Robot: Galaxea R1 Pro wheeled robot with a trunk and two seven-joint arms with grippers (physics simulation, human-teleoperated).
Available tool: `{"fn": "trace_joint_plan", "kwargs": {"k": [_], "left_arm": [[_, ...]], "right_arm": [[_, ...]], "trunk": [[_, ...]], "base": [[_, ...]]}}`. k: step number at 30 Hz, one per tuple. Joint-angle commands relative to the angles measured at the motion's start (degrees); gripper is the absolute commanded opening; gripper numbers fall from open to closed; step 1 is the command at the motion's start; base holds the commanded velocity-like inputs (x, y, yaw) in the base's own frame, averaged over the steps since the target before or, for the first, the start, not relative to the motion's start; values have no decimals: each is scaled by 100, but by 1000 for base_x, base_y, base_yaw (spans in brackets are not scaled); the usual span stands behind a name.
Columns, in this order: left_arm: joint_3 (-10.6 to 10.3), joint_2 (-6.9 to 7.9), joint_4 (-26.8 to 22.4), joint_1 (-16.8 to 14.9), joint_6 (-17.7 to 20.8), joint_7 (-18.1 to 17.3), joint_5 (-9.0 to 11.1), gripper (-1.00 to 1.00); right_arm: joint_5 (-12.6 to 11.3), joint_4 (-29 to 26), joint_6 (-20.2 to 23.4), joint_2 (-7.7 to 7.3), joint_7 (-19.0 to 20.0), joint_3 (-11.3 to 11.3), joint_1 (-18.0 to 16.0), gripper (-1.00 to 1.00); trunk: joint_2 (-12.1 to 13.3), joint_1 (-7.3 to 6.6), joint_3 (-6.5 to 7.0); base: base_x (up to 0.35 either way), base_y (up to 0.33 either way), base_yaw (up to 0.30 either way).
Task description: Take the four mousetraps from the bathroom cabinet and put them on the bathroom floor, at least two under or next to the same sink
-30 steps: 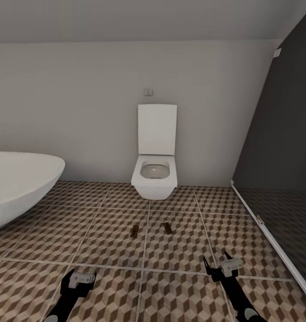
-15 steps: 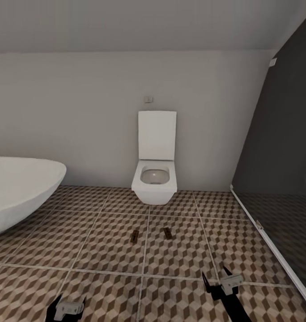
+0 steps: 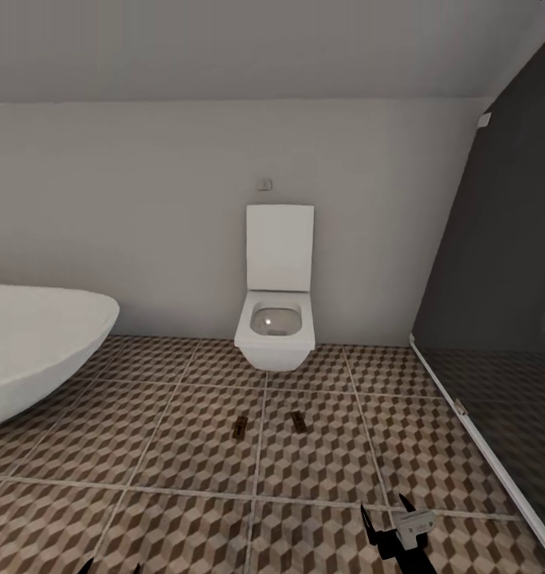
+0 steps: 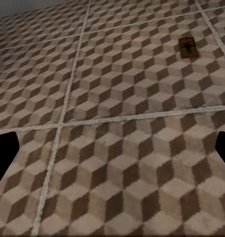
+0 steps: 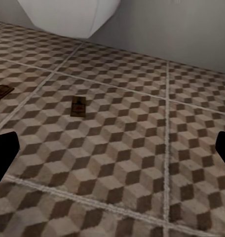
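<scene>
Mousetraps: I see two (image 3: 241, 427) (image 3: 299, 422) flat on the bathroom floor (image 3: 185, 446), near the toilet (image 3: 276, 319).
Right gripper (image 3: 390, 526): jaws apart, empty.
Left gripper (image 4: 112, 148): jaws apart, empty.

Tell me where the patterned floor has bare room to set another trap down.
The cube-patterned brown and beige tile floor lies bare between the oval white bathtub and the two small tan wooden mousetraps, and again between those and the dark glass shower screen. It is crowded only in front of the white toilet, where both traps lie.
</scene>
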Motion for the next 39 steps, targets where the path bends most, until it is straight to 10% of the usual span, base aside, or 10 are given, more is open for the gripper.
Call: {"fn": "trace_joint_plan", "kwargs": {"k": [1, 39], "left_arm": [[-53, -3, 52, -8, -59, 37, 16, 100], [-53, -77, 226, 18, -181, 36, 17, 100]], "right_arm": [[-58, 22, -48, 4, 3, 50, -3, 100], [-46, 108, -173, 147, -9, 50, -3, 100]], "trunk": [[39, -24, 13], [1563, -858, 696]], "base": [[0, 0, 0], [0, 0, 0]]}}
